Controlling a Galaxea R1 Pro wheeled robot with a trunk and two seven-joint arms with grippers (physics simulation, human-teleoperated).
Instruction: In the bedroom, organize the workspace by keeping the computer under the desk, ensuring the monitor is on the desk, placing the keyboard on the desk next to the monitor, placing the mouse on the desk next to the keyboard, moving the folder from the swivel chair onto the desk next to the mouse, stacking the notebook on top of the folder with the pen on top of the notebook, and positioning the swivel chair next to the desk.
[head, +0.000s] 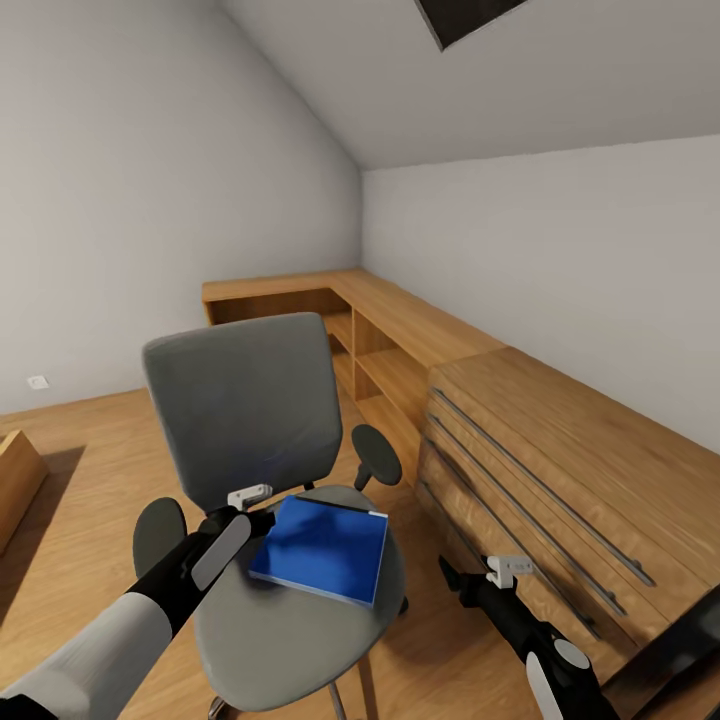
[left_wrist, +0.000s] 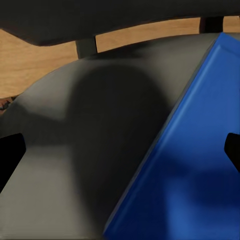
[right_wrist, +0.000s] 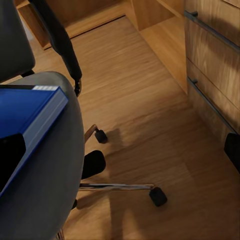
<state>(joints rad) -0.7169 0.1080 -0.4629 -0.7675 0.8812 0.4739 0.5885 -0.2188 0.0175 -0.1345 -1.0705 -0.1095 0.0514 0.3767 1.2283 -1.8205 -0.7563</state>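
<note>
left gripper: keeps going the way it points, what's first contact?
Likely the folder edge on the chair seat: the left gripper points straight at that boundary, fingers straddling it. Which touches first is unclear.

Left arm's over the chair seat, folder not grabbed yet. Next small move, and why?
Probably ease the left gripper down and toward the folder. The folder lies flat on the swivel chair seat, and in the left wrist view its near edge sits between wide-spread fingertips, not yet gripped.

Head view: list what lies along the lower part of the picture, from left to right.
Left gripper → folder on the swivel chair seat → right gripper → wooden dresser.
</note>
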